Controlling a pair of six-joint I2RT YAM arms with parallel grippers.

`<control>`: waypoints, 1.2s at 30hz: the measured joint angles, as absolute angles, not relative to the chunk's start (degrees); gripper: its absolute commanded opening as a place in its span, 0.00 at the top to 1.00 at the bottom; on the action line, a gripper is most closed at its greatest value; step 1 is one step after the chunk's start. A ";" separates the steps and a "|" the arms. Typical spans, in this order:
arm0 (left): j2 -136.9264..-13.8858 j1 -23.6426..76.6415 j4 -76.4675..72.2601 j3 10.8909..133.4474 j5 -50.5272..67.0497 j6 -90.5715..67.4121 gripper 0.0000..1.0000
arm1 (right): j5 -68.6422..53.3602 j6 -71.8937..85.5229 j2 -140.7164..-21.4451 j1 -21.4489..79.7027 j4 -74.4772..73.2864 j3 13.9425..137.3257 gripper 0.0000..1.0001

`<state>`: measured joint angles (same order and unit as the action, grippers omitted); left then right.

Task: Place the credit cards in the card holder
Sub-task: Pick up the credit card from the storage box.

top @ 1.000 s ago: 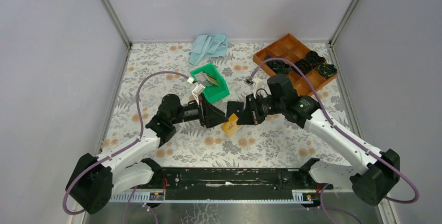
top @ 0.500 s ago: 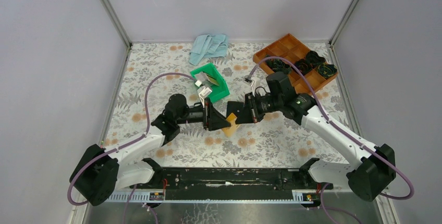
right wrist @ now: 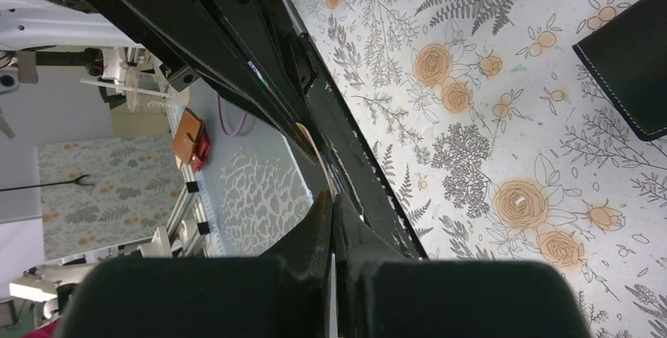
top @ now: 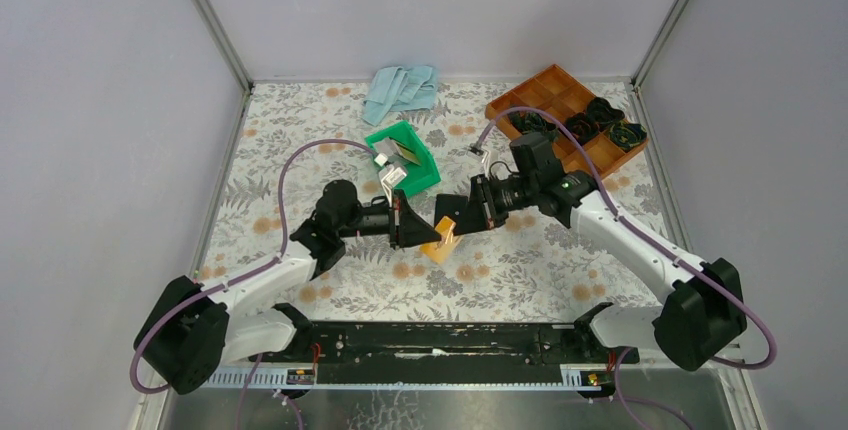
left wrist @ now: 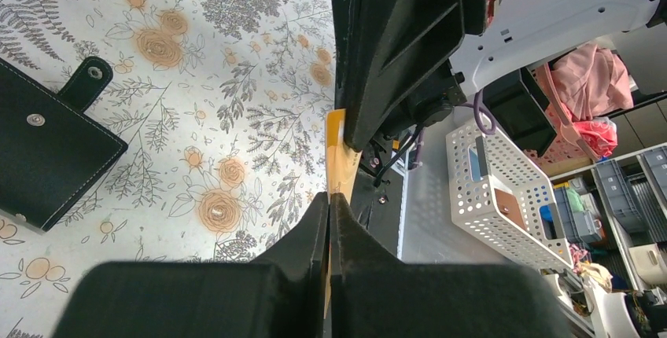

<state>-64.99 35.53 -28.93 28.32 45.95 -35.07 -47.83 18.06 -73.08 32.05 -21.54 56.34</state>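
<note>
Firmly, the credit card (left wrist: 339, 157) sits pinched in left claw (left wrist: 329, 204).

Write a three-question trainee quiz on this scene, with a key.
1. True or false: the card holder lies flat on the table.
2. The green bin stands: A. upright, B. upside down, C. on its side.
3. What does the left hand pinch?
Key: 1 true; 2 A; 3 the orange card.
</note>
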 measured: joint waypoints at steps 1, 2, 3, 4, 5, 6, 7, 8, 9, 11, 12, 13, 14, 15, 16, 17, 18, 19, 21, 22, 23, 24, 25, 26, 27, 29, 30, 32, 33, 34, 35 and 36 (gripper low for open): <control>-65.17 35.51 -29.08 28.32 46.04 -35.22 1.00 | -48.42 18.00 -73.38 31.81 -21.54 56.40 0.86; -65.36 35.46 -29.28 28.32 46.17 -35.40 1.00 | -48.84 17.93 -73.63 31.66 -21.54 56.42 0.79; -65.69 35.46 -29.63 28.32 46.24 -35.55 1.00 | -49.12 17.76 -73.95 31.42 -21.74 56.62 0.71; -66.04 35.40 -30.09 28.32 46.28 -35.73 1.00 | -49.17 17.74 -74.37 31.20 -22.04 56.95 0.63; -66.32 35.35 -30.52 28.36 46.33 -35.94 1.00 | -49.15 17.63 -74.89 30.89 -22.02 57.25 0.59; -66.59 35.40 -31.11 28.38 46.41 -36.10 1.00 | -49.23 17.85 -75.24 30.70 -21.89 57.56 0.56; -66.74 35.55 -31.29 28.38 46.35 -36.16 1.00 | -49.34 17.98 -75.59 30.50 -21.52 57.93 0.54; -66.81 35.62 -31.31 28.38 46.24 -36.32 1.00 | -49.63 18.20 -75.70 30.28 -20.86 58.26 0.52; -66.85 35.62 -31.35 28.38 46.04 -36.42 1.00 | -49.76 18.41 -75.64 30.09 -20.01 58.37 0.50; -66.83 35.62 -31.83 28.38 45.43 -36.62 1.00 | -49.74 19.11 -75.37 29.71 -18.59 58.61 0.48; -66.83 35.62 -32.12 28.38 44.75 -36.75 1.00 | -49.47 19.42 -75.22 29.36 -18.04 58.76 0.48; -66.83 35.62 -32.27 28.38 44.03 -36.84 1.00 | -48.95 19.73 -74.98 28.91 -17.50 58.89 0.48; -66.81 35.62 -32.34 28.38 43.20 -36.97 1.00 | -48.56 19.90 -74.78 28.47 -17.19 58.98 0.47; -66.76 35.62 -32.38 28.38 42.09 -37.08 1.00 | -48.01 20.03 -74.52 28.03 -16.88 59.02 0.47; -66.63 35.62 -32.40 28.38 40.82 -37.32 1.00 | -46.92 20.18 -74.13 27.59 -16.75 59.02 0.47; -66.39 35.62 -32.49 28.38 39.11 -37.69 1.00 | -45.63 20.38 -73.60 27.24 -16.69 59.02 0.47; -66.13 35.62 -32.67 28.38 37.43 -38.11 1.00 | -44.45 20.53 -73.10 26.98 -16.40 58.96 0.47; -65.87 35.62 -32.91 28.38 35.62 -38.57 1.00 | -43.42 20.82 -72.47 26.81 -15.90 58.76 0.46; -65.67 35.62 -33.80 28.34 32.32 -39.64 1.00 | -40.42 21.45 -70.28 26.59 -13.91 57.34 0.46; -65.69 35.62 -34.33 28.29 30.26 -40.49 1.00 | -38.85 21.82 -68.82 26.59 -12.84 56.14 0.46; -65.69 35.62 -34.98 28.08 28.42 -41.25 1.00 | -37.56 22.22 -67.46 26.57 -11.97 54.96 0.46; -65.80 35.62 -36.10 27.73 26.39 -42.11 1.00 | -36.29 22.72 -66.11 26.57 -10.81 53.58 0.46; -66.06 35.62 -37.32 27.33 25.32 -42.98 1.00 | -35.27 23.20 -65.06 26.57 -9.56 52.27 0.46; -66.59 35.62 -38.85 26.85 23.53 -44.12 1.00 | -34.28 23.77 -64.03 26.57 -8.10 50.70 0.46; -67.33 35.62 -40.29 26.55 22.31 -45.10 1.00 | -33.26 24.38 -63.22 26.57 -6.63 49.12 0.46; -69.28 35.62 -43.44 26.04 20.21 -47.24 1.00 | -31.48 26.00 -62.06 26.57 -3.03 45.50 0.45; -70.48 35.62 -45.28 25.82 19.22 -48.56 1.00 | -30.68 26.74 -61.76 26.57 -1.21 43.77 0.44; -72.71 35.62 -48.88 25.58 18.11 -50.85 1.00 | -29.58 28.51 -61.56 26.57 2.63 40.34 0.44; -74.13 35.62 -51.09 25.56 17.76 -52.14 1.00 | -29.28 29.56 -61.56 26.57 5.10 38.46 0.44; -75.20 35.62 -52.60 25.56 17.61 -53.12 1.00 | -28.93 30.24 -61.58 26.57 6.66 37.21 0.44; -76.40 35.62 -54.43 25.52 17.45 -54.30 1.00 | -28.60 31.00 -61.60 26.57 8.40 36.01 0.44; -77.34 35.62 -55.99 25.45 17.30 -55.27 1.00 | -28.08 31.73 -61.60 26.57 10.39 34.87 0.44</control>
<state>-77.34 35.62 -55.99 25.45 17.30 -55.27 -28.08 31.73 -61.60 26.57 10.39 34.87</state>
